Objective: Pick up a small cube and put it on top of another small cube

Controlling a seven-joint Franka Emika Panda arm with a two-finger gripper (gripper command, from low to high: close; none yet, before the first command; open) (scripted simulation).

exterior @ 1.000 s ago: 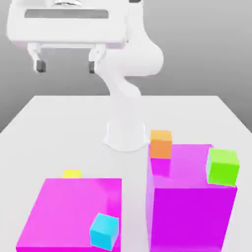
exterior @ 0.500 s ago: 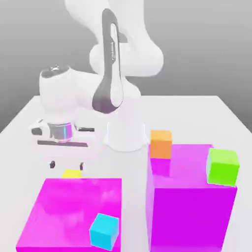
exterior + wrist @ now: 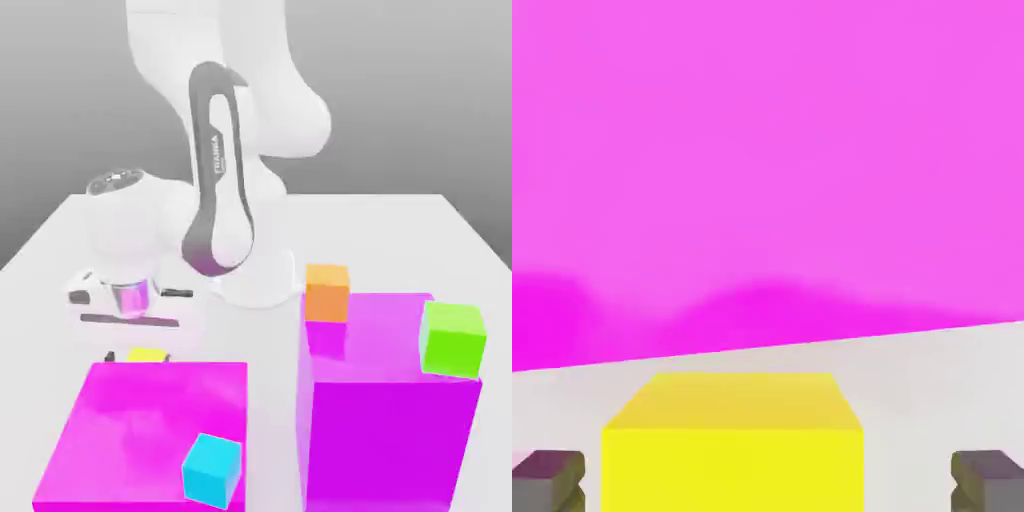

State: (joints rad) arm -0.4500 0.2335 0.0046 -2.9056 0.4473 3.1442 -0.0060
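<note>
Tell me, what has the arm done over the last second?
The gripper swung down from high up to just above the yellow cube, fingers open on either side of it, nothing grasped yet. The cubes and magenta blocks stayed put.

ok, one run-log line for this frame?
phase: pre-grasp | gripper: open, fingers either side of yellow cube | cube: on table behind low magenta block | lifted: no

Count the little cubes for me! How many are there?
4: yellow cube behind the low magenta block, cyan cube on it, orange cube on the tall magenta block, green cube atop. More may hide.
</note>
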